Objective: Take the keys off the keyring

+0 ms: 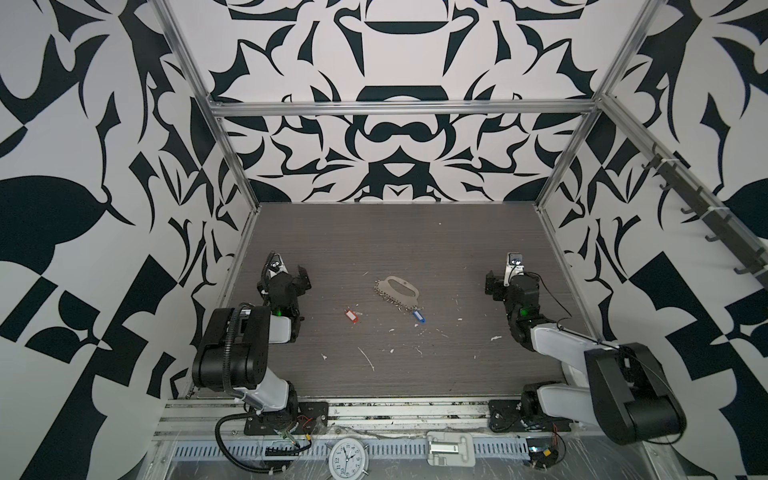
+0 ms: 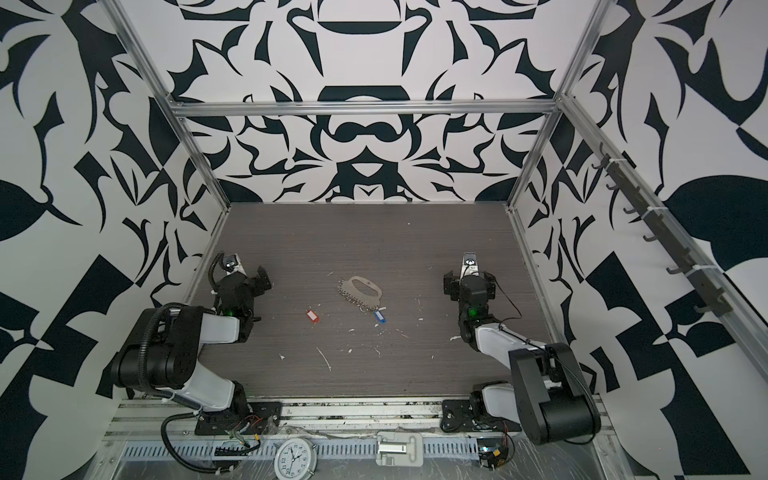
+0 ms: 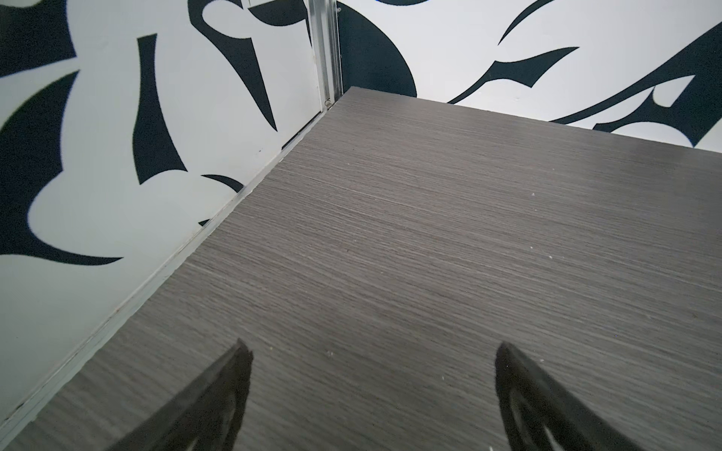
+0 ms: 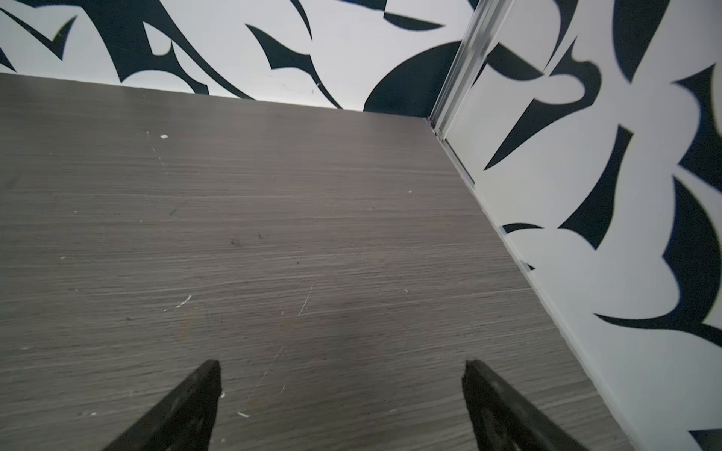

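The keyring (image 1: 397, 286) (image 2: 360, 286), a pale half-moon metal plate with a handle slot, lies flat mid-table in both top views. A key with a blue tag (image 1: 419, 316) (image 2: 380, 316) lies at its near curved edge, seemingly hooked to its rings. A second key, with a red tag (image 1: 352, 316) (image 2: 311, 316), lies by itself on the table left of the plate. My left gripper (image 1: 291, 272) (image 3: 371, 347) hovers open by the left wall, empty. At the right wall my right gripper (image 1: 509, 280) (image 4: 340, 367) is open and empty too. Both wrist views show bare table and patterned walls.
White scraps (image 1: 368, 357) litter the near half of the dark wood-grain table (image 1: 374, 241). Patterned walls close in three sides. An alarm clock (image 1: 347, 457) and a white bracket (image 1: 451, 449) sit on the front rail. A hook rail (image 1: 706, 216) runs along the right wall.
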Tool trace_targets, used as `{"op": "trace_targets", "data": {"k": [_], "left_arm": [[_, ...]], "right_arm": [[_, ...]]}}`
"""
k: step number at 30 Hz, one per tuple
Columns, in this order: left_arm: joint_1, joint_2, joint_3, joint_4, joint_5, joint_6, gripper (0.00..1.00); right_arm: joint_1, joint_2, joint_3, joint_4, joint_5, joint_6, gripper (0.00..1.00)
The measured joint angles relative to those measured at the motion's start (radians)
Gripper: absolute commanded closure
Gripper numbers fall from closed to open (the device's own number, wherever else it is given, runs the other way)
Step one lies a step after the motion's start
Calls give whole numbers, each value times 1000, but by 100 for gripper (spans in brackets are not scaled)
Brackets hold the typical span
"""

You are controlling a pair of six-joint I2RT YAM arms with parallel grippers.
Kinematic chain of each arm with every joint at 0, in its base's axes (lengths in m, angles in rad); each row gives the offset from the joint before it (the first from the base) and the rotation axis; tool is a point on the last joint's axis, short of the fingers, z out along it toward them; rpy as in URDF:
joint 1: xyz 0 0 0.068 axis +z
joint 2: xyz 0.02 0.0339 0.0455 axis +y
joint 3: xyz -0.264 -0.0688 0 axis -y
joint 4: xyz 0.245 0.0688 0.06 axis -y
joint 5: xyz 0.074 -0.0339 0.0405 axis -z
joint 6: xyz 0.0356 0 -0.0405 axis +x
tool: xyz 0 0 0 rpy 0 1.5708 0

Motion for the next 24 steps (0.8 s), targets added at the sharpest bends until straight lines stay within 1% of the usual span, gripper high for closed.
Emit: {"op": "trace_targets", "data": {"k": [3,6,7,10,15,24], "left_arm": [[0,0,0,0,0,0,1],[0,0,0,0,0,0,1],[0,0,0,0,0,0,1],[0,0,0,0,0,0,1],[0,0,0,0,0,0,1],[0,0,0,0,0,0,1]], "right_arm": [[-37,100,-28,119,-39,21,1],[-50,223,-62,248,-57,32,1],[-50,252,-64,253,-66,33,1],[-50,264,-48,225,-79,35,1],[-50,264,-5,232,-88,35,0],[-50,264,-3,232,-93,39,0]]}}
